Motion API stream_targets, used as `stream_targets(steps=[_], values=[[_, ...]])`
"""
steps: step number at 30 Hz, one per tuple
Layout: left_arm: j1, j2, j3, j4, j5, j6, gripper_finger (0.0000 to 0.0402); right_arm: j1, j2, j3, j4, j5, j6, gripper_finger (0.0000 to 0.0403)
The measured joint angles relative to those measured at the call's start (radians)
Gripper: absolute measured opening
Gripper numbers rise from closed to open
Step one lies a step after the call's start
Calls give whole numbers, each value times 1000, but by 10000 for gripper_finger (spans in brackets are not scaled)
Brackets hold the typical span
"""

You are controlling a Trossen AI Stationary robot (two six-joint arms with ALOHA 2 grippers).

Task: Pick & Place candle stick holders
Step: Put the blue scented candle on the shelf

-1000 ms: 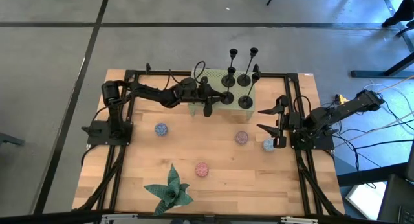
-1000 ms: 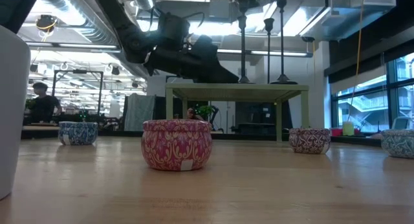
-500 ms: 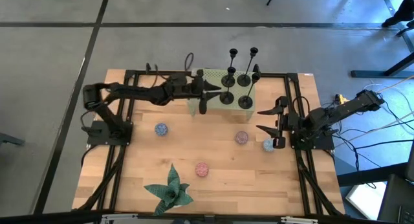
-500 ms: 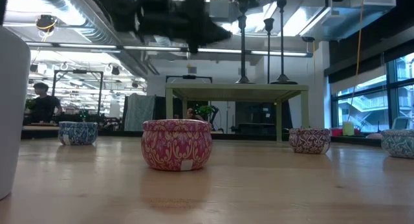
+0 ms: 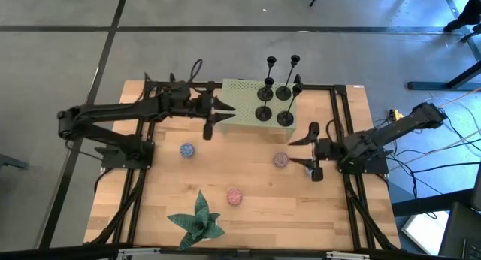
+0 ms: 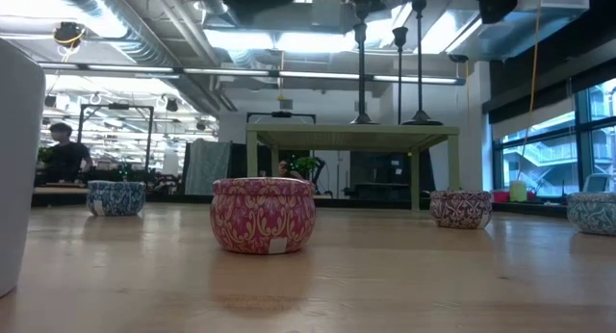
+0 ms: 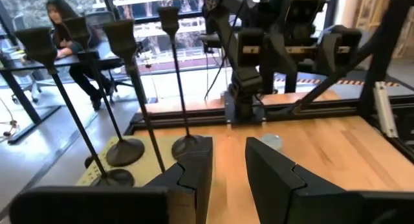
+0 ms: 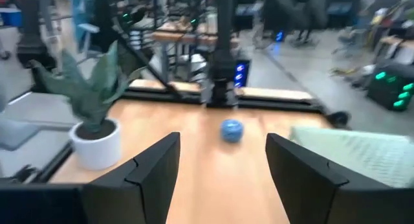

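Observation:
Several black candle stick holders stand by their disc bases on a pale green stand at the table's far middle. In the low view their thin stems rise above the stand's top. In the left wrist view they show close by. My left gripper hangs raised, left of the stand, a little open, with nothing between its fingers. My right gripper is open over the table's right middle, its fingers wide apart and empty.
Small patterned tins sit on the wooden table: blue, mauve and red, the red one nearest in the low view. A green star-shaped plant in a white pot stands at the near left.
My left gripper has drawn back from the green stand toward the table's left edge and risen, leaving the low view through its top. The holders have stayed upright on the stand. My right gripper has shifted a little toward the table's middle and turned slightly.

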Motion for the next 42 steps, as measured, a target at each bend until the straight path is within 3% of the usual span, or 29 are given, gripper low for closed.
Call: stream_targets(steps=[11,19,24,32,42], values=[[-5,-156,0,-194,-2,1,88,0,255,99,-1,-38,127,232],[-3,-160,0,-435,-3,-103,88,0,294,120,-64,-38,154,232],[-4,-155,0,-575,-4,65,92,0,294,120,-107,-38,179,232],[-3,-119,0,-677,-144,59,145,0,294,120,-106,-38,52,232],[-3,-118,0,-1066,-196,-212,222,0,294,120,-156,-35,-102,232]])
